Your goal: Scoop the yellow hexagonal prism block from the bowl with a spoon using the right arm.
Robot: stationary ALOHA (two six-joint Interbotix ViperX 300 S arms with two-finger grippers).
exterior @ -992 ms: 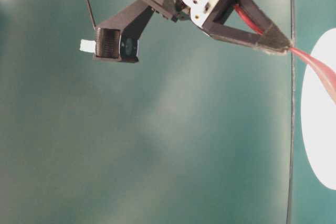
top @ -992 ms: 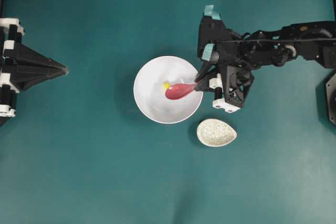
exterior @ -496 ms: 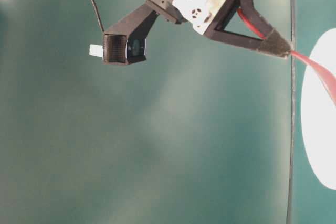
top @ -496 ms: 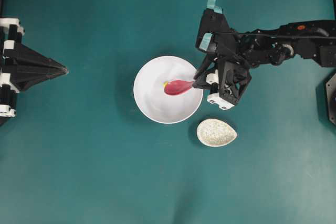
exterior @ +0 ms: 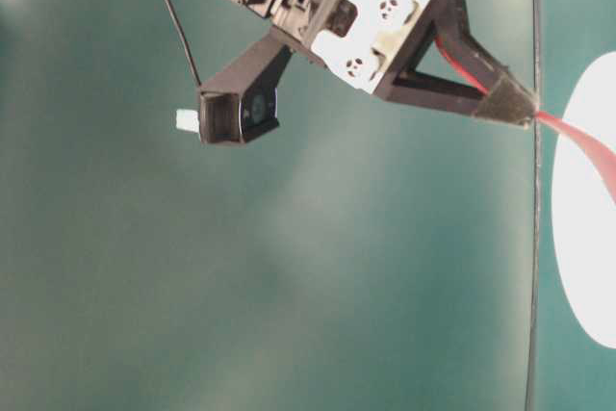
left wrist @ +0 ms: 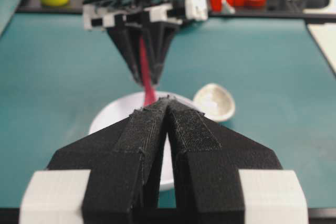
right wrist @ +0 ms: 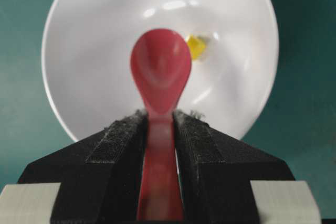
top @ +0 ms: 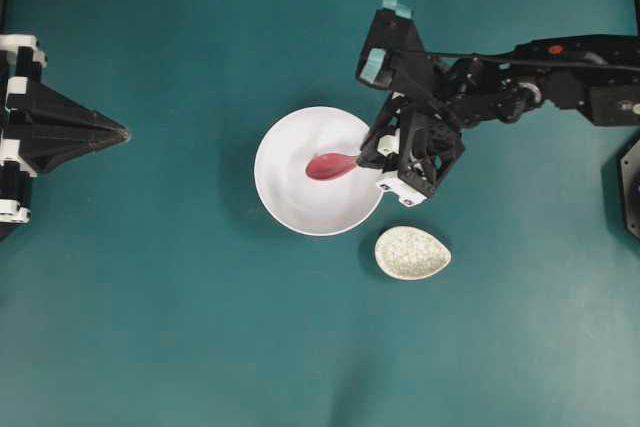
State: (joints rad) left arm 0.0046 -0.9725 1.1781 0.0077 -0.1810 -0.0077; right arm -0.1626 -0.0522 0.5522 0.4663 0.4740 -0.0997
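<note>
Just beyond the fingertips of the right gripper (right wrist: 160, 124), the spoon (right wrist: 160, 72) runs straight out along the line of the fingers, its handle clamped between the two pads and its scoop facing up over the hollow of the bowl (right wrist: 84, 40). The yellow hexagonal prism block (right wrist: 196, 47) lies beside the scoop's far end and off to its right side as the wrist view shows it, right against the scoop's rim or just beside it; whether they touch I cannot tell. It is not in the scoop. So the coming move, as I judge it, turns on a small sideways offset: the scoop's tip has to get under or behind the block, which sits to one side of the spoon's long axis and not on it.

From overhead the right gripper (top: 372, 155) hangs at the bowl's (top: 290, 207) near rim with the spoon (top: 330, 165) reaching toward the middle; the block is hidden there. The left gripper (left wrist: 167, 103) is pressed shut, holds nothing and sits well apart from the bowl, so the right arm is far the nearer.

The bowl's inside is smooth, glossy and curved, so a tiny block may slide off ahead of the scoop. Beside the fingers the speckled spoon rest (top: 412, 252) stands near but apart from the bowl, on a teal table (top: 200, 327).
</note>
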